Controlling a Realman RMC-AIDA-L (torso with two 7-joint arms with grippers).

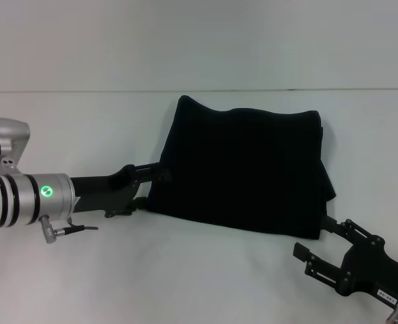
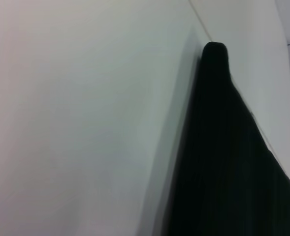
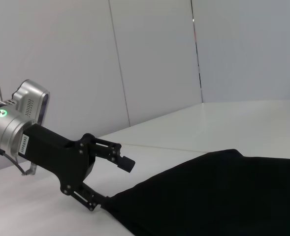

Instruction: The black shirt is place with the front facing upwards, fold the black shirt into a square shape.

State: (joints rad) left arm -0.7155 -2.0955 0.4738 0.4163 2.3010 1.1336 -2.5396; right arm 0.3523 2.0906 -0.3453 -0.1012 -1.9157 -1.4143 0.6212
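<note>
White tabletop underneath everything. Black shirt folded into a rough rectangle, lying mid-tabletop. Left tool spread wide at the shirt's left edge, lower finger touching the cloth. Right tool spread wide, beside the shirt's near right corner.

no readable text, labels on arms illegible

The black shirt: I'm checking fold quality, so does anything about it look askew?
Yes. The black shirt is not square: its far edge humps up at the left corner, and cloth bulges out along its right side. The left pincer is at its left edge, the right pincer at its near right corner.
</note>
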